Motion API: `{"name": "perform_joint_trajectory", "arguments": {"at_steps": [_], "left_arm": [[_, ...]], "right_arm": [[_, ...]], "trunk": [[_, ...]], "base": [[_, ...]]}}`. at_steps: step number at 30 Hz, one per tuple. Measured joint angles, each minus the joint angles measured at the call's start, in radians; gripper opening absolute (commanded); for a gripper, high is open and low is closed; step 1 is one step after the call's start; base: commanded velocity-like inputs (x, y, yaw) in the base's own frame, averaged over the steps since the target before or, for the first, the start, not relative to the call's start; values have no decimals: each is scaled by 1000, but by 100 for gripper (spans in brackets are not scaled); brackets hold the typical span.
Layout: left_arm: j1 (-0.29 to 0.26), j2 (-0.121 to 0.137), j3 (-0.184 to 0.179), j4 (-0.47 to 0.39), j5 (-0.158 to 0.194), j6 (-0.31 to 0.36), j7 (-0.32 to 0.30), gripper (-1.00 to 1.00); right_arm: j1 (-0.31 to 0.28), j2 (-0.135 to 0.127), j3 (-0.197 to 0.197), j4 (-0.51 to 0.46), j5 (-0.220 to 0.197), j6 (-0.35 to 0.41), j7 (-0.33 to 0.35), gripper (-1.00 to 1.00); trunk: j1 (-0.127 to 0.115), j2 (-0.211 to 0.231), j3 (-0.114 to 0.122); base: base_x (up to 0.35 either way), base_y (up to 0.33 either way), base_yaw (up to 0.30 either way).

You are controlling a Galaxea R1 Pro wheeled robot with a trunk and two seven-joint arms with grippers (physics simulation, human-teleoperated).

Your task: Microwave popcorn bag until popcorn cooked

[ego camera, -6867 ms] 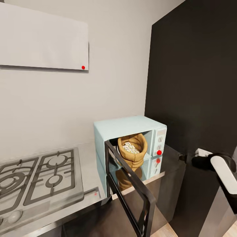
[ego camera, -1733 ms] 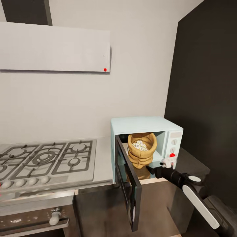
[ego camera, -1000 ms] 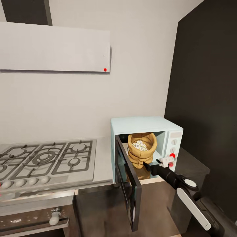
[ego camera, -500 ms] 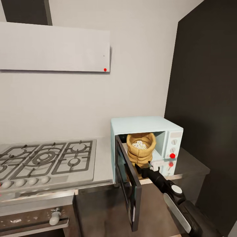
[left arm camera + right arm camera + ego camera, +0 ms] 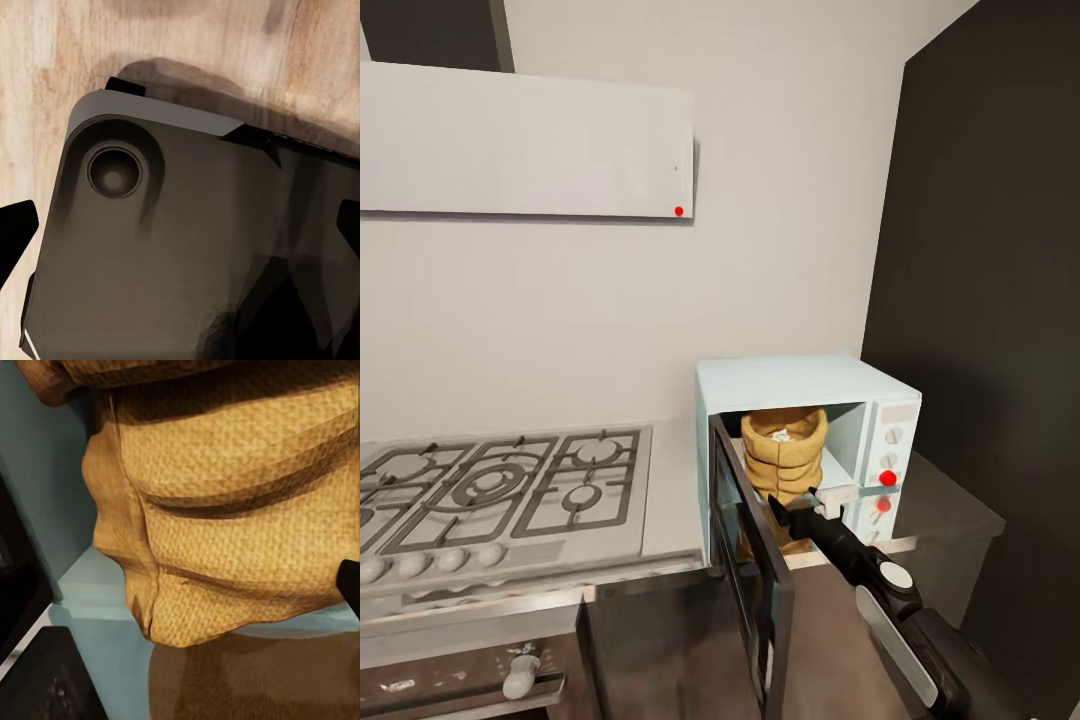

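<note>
The pale blue microwave (image 5: 790, 378) stands on the steel countertop (image 5: 672, 490) with its black-framed door (image 5: 755, 560) swung open towards me. Inside it the tan popcorn bag (image 5: 784, 462) stands upright, with a little whitish popcorn (image 5: 780, 436) showing at its rolled rim. My right gripper (image 5: 802, 499) is open at the oven's mouth, just in front of the bag's base. Very close in the right wrist view is the bag's wrinkled side (image 5: 240, 517), above the blue oven floor (image 5: 97, 585). My left gripper (image 5: 180, 232) hangs open over my dark base and a wooden floor (image 5: 45, 67).
A steel gas hob (image 5: 490, 488) lies left of the microwave, under a flat white hood (image 5: 525, 140). A tall dark cabinet (image 5: 985, 260) rises right beside the microwave. An oven front with a knob (image 5: 520, 680) sits below the hob. The open door juts out past the counter edge.
My right gripper has swung left, from the microwave's knob panel to the front of the bag. The bag has shifted slightly left. The view has tilted a little.
</note>
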Motion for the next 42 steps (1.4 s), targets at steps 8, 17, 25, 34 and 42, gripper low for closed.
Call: {"name": "perform_joint_trajectory", "arguments": {"at_steps": [8,17,25,34,42], "left_arm": [[0,0,-1,0,0,-1,-1,100],[0,0,0,0,0,0,0,100],[0,0,0,0,0,0,-1,100],[0,0,0,0,1,0,0,100],[0,0,0,0,2,0,0,100]], "right_arm": [[0,0,-2,0,0,-24,-1,100],[0,0,-23,0,6,-25,-15,100],[0,2,-80,36,8,-49,-20,100],[0,2,-80,37,11,-52,-4,100],[0,2,-79,36,10,-52,-2,100]], "trunk": [[0,0,0],[0,0,0],[0,0,0],[0,0,0],[0,0,0]], "base": [[78,0,0],[4,0,0],[90,0,0],[44,0,0],[101,0,0]]}}
